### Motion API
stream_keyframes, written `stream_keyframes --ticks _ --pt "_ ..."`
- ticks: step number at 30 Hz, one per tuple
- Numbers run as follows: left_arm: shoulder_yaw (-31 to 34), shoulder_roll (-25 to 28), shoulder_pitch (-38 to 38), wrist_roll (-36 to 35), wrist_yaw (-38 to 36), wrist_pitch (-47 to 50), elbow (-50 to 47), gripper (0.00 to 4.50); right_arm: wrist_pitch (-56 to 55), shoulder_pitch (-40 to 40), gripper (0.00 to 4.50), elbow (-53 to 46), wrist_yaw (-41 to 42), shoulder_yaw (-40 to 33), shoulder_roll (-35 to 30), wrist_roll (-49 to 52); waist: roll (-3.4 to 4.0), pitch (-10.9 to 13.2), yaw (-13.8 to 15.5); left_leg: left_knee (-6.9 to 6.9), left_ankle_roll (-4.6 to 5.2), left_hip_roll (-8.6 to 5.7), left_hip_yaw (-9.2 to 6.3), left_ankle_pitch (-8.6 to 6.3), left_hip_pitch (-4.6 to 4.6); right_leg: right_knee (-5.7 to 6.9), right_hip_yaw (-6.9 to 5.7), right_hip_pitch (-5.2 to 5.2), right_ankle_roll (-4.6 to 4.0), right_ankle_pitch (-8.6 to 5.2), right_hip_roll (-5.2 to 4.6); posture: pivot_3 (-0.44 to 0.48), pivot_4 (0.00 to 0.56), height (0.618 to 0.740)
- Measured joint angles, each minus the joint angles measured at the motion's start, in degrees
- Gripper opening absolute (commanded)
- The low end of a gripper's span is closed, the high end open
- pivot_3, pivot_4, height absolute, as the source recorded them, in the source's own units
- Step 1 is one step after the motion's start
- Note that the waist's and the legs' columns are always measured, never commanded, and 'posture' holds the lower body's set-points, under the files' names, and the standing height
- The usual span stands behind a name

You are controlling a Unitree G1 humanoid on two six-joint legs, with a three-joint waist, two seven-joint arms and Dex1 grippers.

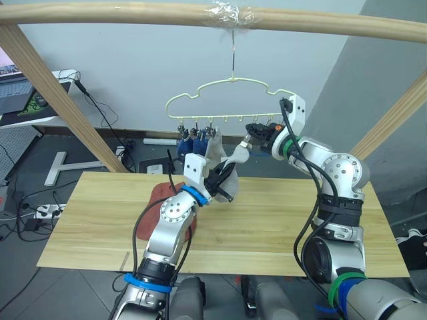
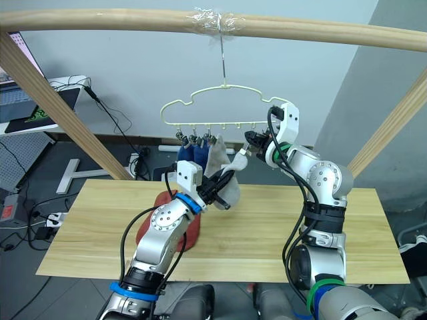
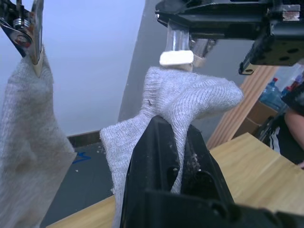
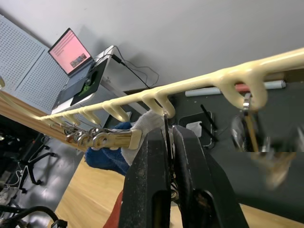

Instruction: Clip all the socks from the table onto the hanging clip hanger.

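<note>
Grey wall and a round wooden pole frame (image 1: 200,17) are backing your scene, w/ the light wood desk (image 1: 280,227) stretching across below. Off to the robot's left, a laptop (image 1: 13,87) is sitting on a side stand.

You're looking at the cream clip hanger (image 1: 230,100) hanging by its hook from the top pole. Along its bar, two blue socks (image 1: 190,143) and one grey sock (image 1: 215,148) are already hanging from clips on the left part of the bar. Rust-red socks (image 1: 163,197) are lying on the desk, partly hidden behind the left arm; can't tell how many.

Your left hand (image 1: 223,183) is gripping a second grey sock (image 3: 190,104), fingers closed on the fabric, lifting it up between desk and hanger bar. Your right hand (image 1: 257,133) is squeezing a clip (image 3: 176,57) on the bar, fingers pinched shut on it; the clip's pale tip is sitting right at the top edge of that sock.
</note>
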Motion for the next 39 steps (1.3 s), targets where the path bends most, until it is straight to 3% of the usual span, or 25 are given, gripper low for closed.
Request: stream_keyframes --ticks 15,16,27,29,39 --pt "0.41 -0.30 -2.24 -0.51 -0.17 -1.17 1.16 0.04 3.78 -0.18 0.00 -0.64 -6.88 -4.36 2.67 6.75 0.00 0.00 -0.15 0.01 0.00 -0.02 0.00 0.00 -0.04 -0.05 -0.01 0.00 0.00 0.00 0.02 -0.047 0.230 0.740" --pt "0.38 -0.33 -2.24 -0.52 -0.16 -1.23 1.15 0.00 3.90 -0.18 0.61 -0.63 -7.20 -4.63 2.70 7.30 0.00 0.00 -0.16 0.01 0.00 -0.02 0.00 0.00 -0.04 -0.05 -0.01 0.00 0.00 0.00 0.02 -0.047 0.230 0.740" --pt "-0.12 -0.39 -2.22 -0.61 -0.13 -1.25 1.14 0.00 4.81 -0.14 4.44 -1.29 -8.45 -7.08 3.00 12.42 0.02 0.01 -0.72 0.01 0.00 -0.01 -0.04 0.00 -0.32 -0.10 -0.05 -0.21 0.00 0.00 0.03 -0.045 0.226 0.740" --pt "-0.19 -0.44 -2.23 -0.77 -0.18 -1.05 1.08 0.00 4.25 0.90 4.48 -4.14 -7.26 -4.76 0.79 12.42 0.03 0.02 -0.67 0.01 0.00 -0.03 -0.09 0.00 -0.38 -0.14 -0.12 -0.22 0.00 0.00 0.03 -0.045 0.226 0.740" --pt "-0.12 0.25 -1.82 -3.07 -2.59 1.18 0.82 2.85 -3.40 12.70 4.50 -19.04 -0.38 7.61 -8.94 7.89 0.05 0.03 -0.98 0.01 0.01 -0.03 -0.10 0.00 -0.44 -0.21 -0.14 -0.25 0.02 -0.01 0.03 -0.048 0.218 0.740"
